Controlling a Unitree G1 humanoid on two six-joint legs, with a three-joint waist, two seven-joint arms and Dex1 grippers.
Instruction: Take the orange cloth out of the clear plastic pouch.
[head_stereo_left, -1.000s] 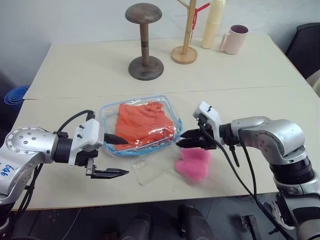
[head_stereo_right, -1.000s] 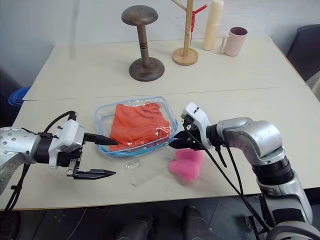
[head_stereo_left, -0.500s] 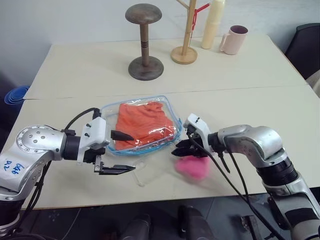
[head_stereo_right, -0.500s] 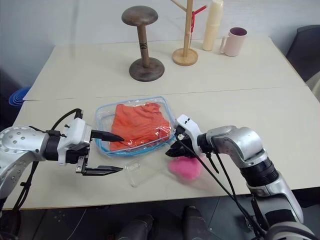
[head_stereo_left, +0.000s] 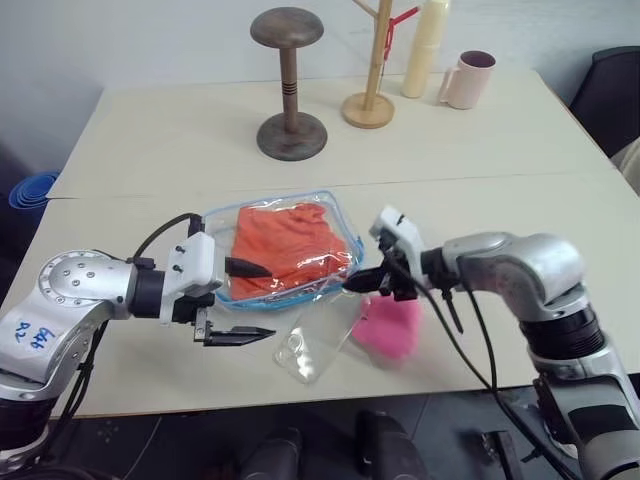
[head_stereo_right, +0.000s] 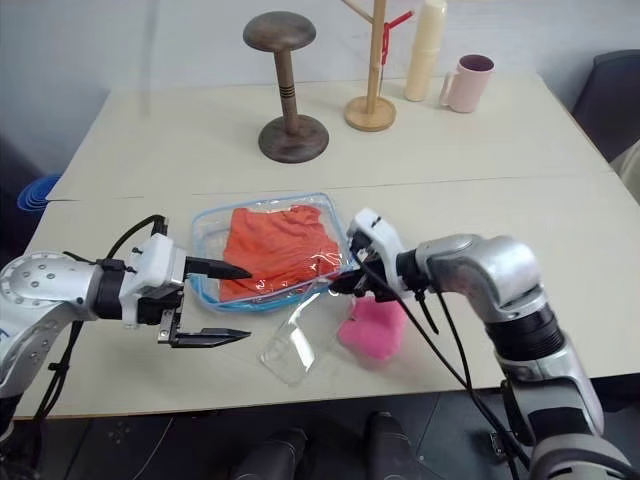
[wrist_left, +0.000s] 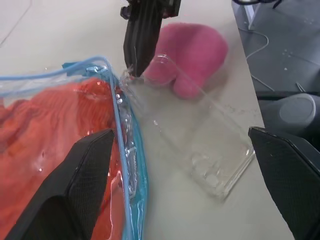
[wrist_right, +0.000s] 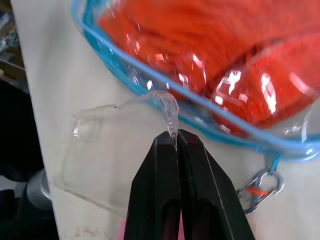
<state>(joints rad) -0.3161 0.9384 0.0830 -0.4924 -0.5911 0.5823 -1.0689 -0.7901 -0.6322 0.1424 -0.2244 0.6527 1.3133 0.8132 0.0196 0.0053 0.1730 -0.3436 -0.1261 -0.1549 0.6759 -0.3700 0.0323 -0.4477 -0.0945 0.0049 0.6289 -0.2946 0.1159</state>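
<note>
Barely begun, by the look of it: wrinkled bright orange cloth (head_stereo_left: 285, 248) lying wholly inside the transparent rectangular soft plastic pouch with light blue edging (head_stereo_left: 218, 291), at the centre of the head frames on the pale beige table (head_stereo_left: 180, 130), nothing of the fabric poking past the blue rim. Whether the zip is open, impossible to tell. Right gripper (wrist_right: 176, 145), at centre-right of the head frames, pinched together on a corner of the small flat clear plastic sheet (head_stereo_right: 292, 347), not on the pouch; sheet tilted up at that corner, sloping down toward lower centre, just beside the pouch's lower right edge. Left gripper (head_stereo_left: 245, 300), at centre-left, spread wide and holding nothing, upper finger over the pouch's left end, lower finger off it above bare table. Fluffy pink plush heart (head_stereo_left: 388, 327) just right of the sheet, below the right gripper, with a small metal clip (wrist_right: 260, 182) near the pouch's corner. Left to do, apparently everything: sheet out of the way, pouch held, cloth drawn out.
</note>
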